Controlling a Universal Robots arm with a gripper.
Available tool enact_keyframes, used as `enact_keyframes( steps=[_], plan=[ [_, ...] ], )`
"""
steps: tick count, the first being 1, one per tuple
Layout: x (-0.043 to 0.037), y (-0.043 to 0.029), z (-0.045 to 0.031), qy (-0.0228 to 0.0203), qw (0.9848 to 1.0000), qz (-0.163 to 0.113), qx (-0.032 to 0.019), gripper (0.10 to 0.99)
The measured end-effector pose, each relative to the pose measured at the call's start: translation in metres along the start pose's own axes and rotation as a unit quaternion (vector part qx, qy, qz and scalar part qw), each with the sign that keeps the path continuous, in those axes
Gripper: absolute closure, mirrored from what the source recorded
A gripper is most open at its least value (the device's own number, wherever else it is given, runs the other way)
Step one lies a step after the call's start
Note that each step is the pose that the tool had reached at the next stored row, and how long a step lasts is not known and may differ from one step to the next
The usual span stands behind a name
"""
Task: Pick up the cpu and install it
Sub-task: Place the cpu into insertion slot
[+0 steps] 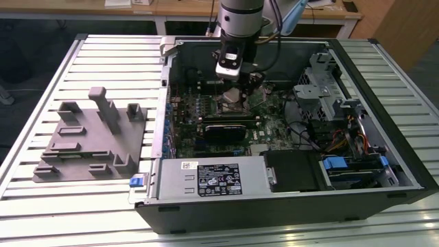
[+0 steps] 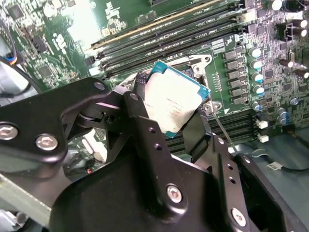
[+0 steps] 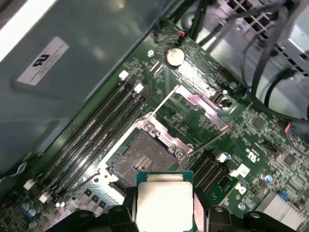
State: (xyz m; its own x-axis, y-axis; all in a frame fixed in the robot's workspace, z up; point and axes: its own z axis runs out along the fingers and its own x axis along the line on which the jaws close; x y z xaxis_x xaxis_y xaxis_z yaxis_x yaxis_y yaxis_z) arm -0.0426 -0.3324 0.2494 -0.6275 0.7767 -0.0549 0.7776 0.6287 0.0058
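The pincer [image 2: 171, 110] sits closest to the lens in both wrist views. Its two black fingers [image 2: 145, 126] are pressed in against opposite edges of the cpu [image 2: 176, 95], so it is pinching the chip between them. In the first wrist view the cpu [image 3: 164, 204] shows its silver-grey metal top with a teal rim of circuit board around it, gripped on both sides by the pincer [image 3: 164, 210].

The socket [image 3: 140, 162] lies open on the green motherboard [image 3: 256, 125], its dark centre bare. The cpu hangs over the motherboard just beside the socket and has not been seated in it. The socket's metal load plate [image 3: 200, 108] is swung back, away from the dark centre. A thin retaining lever [image 3: 159, 104] angles off from the socket's corner. Long black memory slots [image 3: 96, 140] run alongside the socket, and a round coin cell [image 3: 175, 57] sits beyond the load plate.

In the exterior view the arm [image 1: 240, 20] reaches down into the open computer case [image 1: 274, 216], and the pincer [image 1: 233, 95] holds the cpu [image 1: 232, 94] over the socket area. A grey power supply [image 1: 213, 177] fills the case's nearer side from the socket. Well apart from the socket, outside the case on the exterior view's left, a grey plastic fixture [image 1: 89, 139] rests on the slatted metal counter [image 1: 103, 62].
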Motion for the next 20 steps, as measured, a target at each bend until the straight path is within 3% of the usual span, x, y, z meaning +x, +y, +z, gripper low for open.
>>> enact_keyframes(
  steps=[10,20],
  plan=[
    [0.0,0.0,0.0,-0.0049,0.9984,0.057,0.0068,0.541],
    [0.0,0.0,0.0,-0.0092,0.9937,0.111,0.013,0.541]
  ],
)
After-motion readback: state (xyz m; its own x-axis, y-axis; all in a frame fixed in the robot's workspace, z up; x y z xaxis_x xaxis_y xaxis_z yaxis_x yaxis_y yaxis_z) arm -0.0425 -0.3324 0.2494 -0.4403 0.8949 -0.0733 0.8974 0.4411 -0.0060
